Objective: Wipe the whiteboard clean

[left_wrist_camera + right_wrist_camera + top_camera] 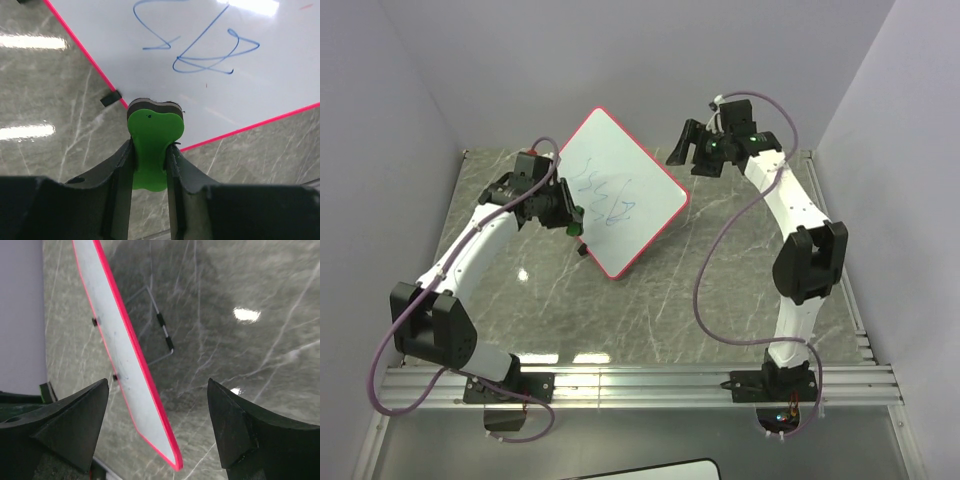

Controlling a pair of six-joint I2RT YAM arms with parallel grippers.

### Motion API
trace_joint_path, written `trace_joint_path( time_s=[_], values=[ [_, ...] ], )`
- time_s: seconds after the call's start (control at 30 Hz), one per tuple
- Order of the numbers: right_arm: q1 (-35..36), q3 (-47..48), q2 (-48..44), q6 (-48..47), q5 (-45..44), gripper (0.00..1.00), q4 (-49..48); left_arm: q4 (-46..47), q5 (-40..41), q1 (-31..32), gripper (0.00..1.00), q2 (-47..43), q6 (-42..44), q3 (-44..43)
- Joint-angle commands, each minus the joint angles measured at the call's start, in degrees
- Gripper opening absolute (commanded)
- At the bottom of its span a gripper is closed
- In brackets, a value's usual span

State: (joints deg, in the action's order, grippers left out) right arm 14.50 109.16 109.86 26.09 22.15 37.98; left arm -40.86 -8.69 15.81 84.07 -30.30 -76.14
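My left gripper (150,152) pinched the green eraser (154,131), felt facing the whiteboard (260,95) edge to wipe the blue scribbles (205,57). My right gripper (157,387) hovered wide open and empty, probably to steady the board.

- The top view looks down from above and behind both arm bases, far enough off to take in the whole bench (650,300) and the whiteboard (640,170).
- The left wrist view looks forward past its own fingers (120,190) and the eraser (152,145), close to the board's face.
- The right wrist view looks between its fingers (75,415) at the board nearly edge-on.
- All three views share the whiteboard and the bench around it.
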Motion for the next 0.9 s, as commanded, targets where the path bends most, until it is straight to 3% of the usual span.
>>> trace_joint_path(
  time_s=[0.0,0.23,0.47,0.63,0.73,0.87],
  values=[
    [1.49,1.14,1.14,-0.25,7.19,0.86,-2.73,3.06,-2.82,0.45,0.00,-1.55,-0.46,2.31],
    [3.34,-3.43,4.12,0.90,10.45,0.80,-6.33,2.81,-3.44,0.45,0.00,2.06,3.14,-2.17],
    [5.54,-4.83,5.36,-0.24,10.20,0.45,-5.11,5.52,-7.82,0.45,0.00,7.94,3.32,-6.47],
    [6.33,-6.50,4.57,-1.56,9.84,0.28,-3.09,8.07,-10.03,1.76,0.00,13.56,2.80,-10.78],
    [6.59,-7.82,3.78,-2.18,9.40,0.22,-2.29,9.31,-11.61,4.47,0.00,17.61,2.44,-15.78],
    [6.94,-9.32,3.25,-3.15,8.88,0.01,-0.98,8.43,-11.09,9.58,0.00,24.02,2.10,-26.74]
  ],
)
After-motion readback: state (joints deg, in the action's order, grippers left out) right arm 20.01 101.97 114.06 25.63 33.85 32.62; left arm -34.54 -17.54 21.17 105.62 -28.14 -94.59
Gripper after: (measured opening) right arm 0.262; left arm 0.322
